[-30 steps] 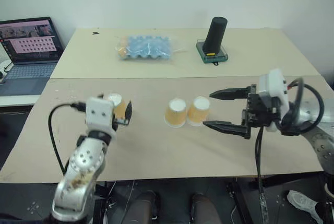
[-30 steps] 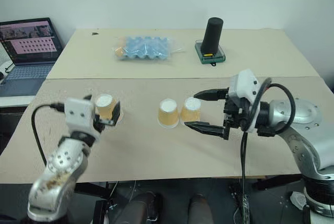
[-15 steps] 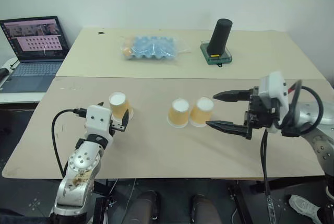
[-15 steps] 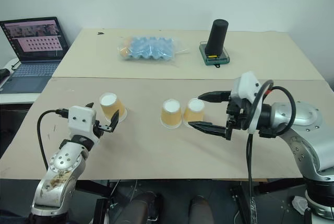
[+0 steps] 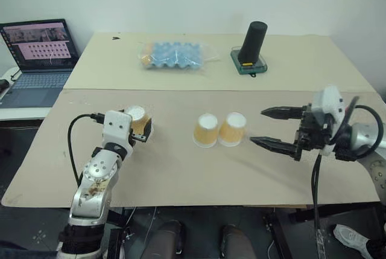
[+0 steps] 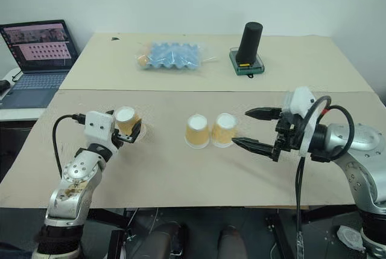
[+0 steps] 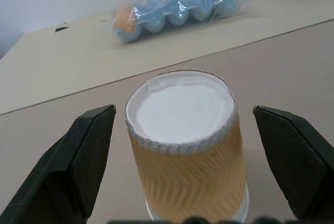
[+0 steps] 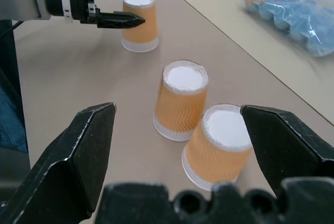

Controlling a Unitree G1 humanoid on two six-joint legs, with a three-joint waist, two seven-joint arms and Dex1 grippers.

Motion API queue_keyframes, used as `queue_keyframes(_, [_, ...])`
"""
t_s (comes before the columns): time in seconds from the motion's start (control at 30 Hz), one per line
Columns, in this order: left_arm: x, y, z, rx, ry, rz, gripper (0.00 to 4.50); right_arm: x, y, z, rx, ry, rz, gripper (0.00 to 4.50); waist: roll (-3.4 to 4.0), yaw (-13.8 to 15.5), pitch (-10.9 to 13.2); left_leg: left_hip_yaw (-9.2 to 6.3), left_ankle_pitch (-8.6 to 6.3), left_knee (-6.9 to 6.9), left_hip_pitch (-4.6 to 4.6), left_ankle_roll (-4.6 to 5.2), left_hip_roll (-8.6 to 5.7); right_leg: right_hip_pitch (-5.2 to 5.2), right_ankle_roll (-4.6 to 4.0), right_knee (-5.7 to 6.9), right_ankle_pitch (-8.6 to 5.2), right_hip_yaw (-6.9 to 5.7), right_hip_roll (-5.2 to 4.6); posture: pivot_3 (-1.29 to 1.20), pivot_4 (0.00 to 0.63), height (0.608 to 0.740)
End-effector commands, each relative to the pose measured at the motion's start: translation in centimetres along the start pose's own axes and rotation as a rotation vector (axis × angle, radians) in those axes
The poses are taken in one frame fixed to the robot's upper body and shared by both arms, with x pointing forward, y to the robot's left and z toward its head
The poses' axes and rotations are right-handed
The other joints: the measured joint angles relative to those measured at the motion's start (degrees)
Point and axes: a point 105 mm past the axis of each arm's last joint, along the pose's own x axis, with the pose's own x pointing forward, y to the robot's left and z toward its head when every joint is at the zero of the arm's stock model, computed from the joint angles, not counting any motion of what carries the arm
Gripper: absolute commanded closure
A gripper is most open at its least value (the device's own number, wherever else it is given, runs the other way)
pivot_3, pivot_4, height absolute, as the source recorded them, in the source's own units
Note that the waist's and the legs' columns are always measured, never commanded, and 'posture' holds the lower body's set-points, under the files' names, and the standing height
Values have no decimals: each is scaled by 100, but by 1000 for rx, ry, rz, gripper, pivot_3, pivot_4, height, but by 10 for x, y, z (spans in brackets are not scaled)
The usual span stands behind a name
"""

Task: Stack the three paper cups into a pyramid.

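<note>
Three small paper cups with wavy orange sides and white bottoms stand upside down on the tan board table [image 5: 181,174]; two of them, the middle cup [image 5: 205,130] and the cup beside it [image 5: 232,128], sit side by side and look like they touch, ready to be the bottom row; the third cup [image 5: 137,120] stands well apart from them, over on the robot's left.

The left gripper [image 7: 182,145] has its two black fingers spread wide, one on each side of that lone cup; the fingers are near its sides but not touching, so nothing is held yet.

The right gripper [image 5: 272,127] is spread wide too and holds nothing; it hangs just beside the pair of cups, pointing at them.

I think these cups are very light and thin; a hard squeeze would crush the wall, and a small bump would knock one over or push it along the table; the wavy paper sides should give the fingers a good hold; the best place to take the lone cup looks like the middle of its sides, with a soft squeeze; the pyramid is not built yet.
</note>
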Motion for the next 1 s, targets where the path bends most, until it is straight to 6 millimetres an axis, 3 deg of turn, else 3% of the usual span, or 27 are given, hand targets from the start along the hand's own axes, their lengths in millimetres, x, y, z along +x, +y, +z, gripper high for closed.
queue_keyframes(0.03, [5, 6, 12, 12, -53, 10, 0, -10, -7, 3, -37, -23, -39, 45, 0, -2, 0, 0, 0, 0, 0, 0, 0, 0, 0, 0, 0, 0, 0, 0, 150, 726])
queue_keyframes(0.3, [11, 8, 13, 4, -56, 2, 0, -20, -15, -8, -10, -11, -77, 45, 0, -9, 0, 2, 1, 0, 0, 0, 0, 3, 0, 6, 0, 2, 1, 0, 150, 726])
queue_keyframes(0.8, [16, 11, 14, -65, -55, 0, 0, -30, -18, 12, -97, 3, -108, 45, 0, -10, 0, 2, 1, 0, -1, -1, 0, 3, 1, 6, 0, 3, 0, 0, 150, 726])
queue_keyframes(0.83, [16, 11, 14, -64, -57, -1, 519, -31, -18, 12, -98, 3, -108, 0, 0, -10, 0, 2, 1, 0, -1, -1, 0, 4, 1, 6, 0, 3, 0, 0, 150, 726])
queue_keyframes(0.97, [17, 10, 16, -75, -64, -4, 1854, -33, -20, 15, -89, -15, -113, 0, 0, -7, 0, 2, 1, 0, -1, -1, 0, 5, 1, 6, 0, 3, 0, 0, 150, 726])
queue_keyframes(1.0, [17, 11, 17, -78, -65, -3, 1989, -34, -21, 14, -86, -15, -114, 0, 0, -7, 0, 2, 1, 0, -1, -1, 0, 5, 1, 6, 0, 3, 0, 0, 150, 726])
